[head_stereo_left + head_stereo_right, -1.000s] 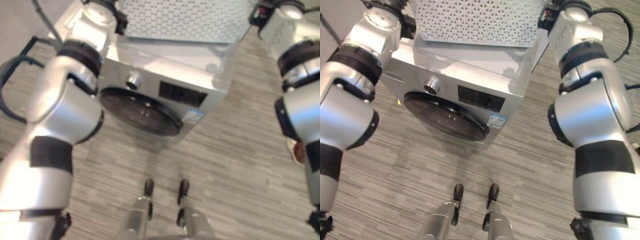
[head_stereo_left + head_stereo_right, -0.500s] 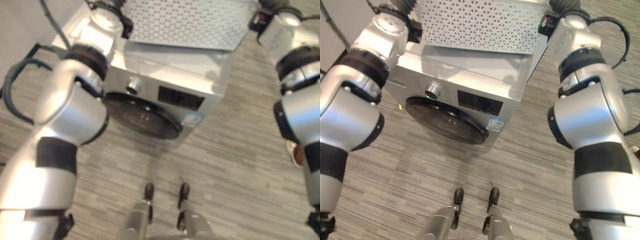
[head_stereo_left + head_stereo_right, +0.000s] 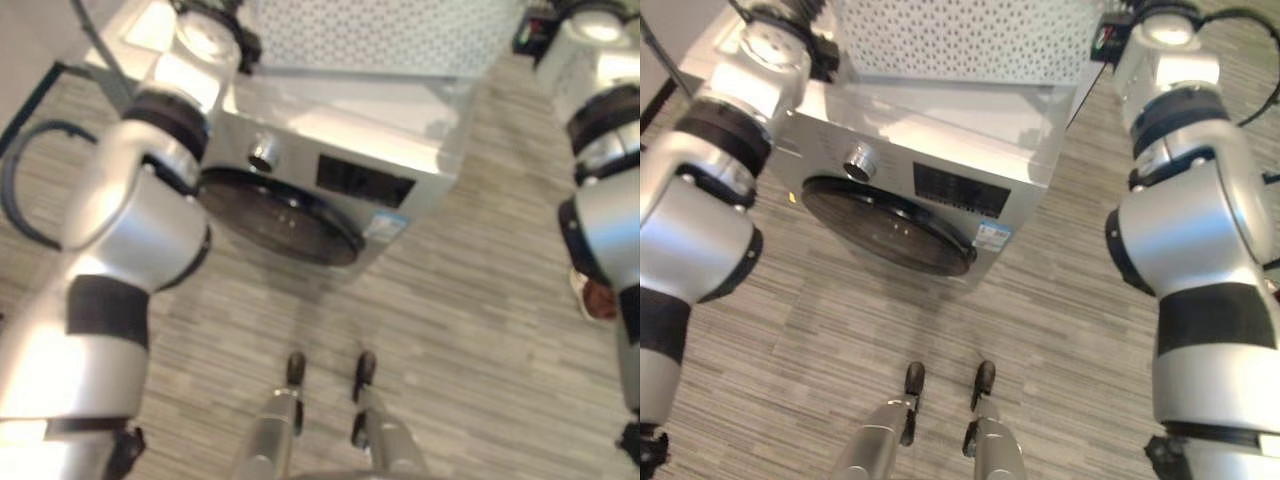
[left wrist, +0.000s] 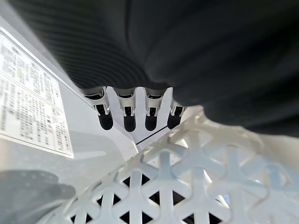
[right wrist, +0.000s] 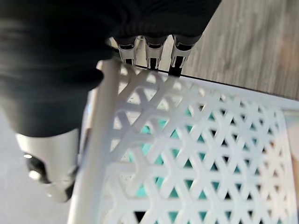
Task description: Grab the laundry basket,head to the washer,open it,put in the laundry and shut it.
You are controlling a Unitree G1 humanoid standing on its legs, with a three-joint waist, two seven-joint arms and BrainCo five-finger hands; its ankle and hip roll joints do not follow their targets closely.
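A white lattice laundry basket (image 3: 960,40) is held between my two arms over the top of the silver washer (image 3: 940,125). The washer's round dark door (image 3: 890,228) is closed, with a knob (image 3: 860,160) above it. In the left wrist view my left hand (image 4: 126,114) has its dark-tipped fingers open at the basket's rim (image 4: 187,186). In the right wrist view my right hand (image 5: 149,51) hooks its fingers over the rim of the basket (image 5: 196,154), thumb (image 5: 46,163) on the outside. Teal laundry (image 5: 150,148) shows through the lattice.
The washer stands on a grey striped floor (image 3: 1060,320), close in front of me. A person's shoe (image 3: 595,297) shows at the right edge. A printed label (image 4: 28,93) lies on the washer's top by my left hand.
The whole picture has shifted, so the camera moved. The basket stays held between both arms over the washer top, and the door stays closed.
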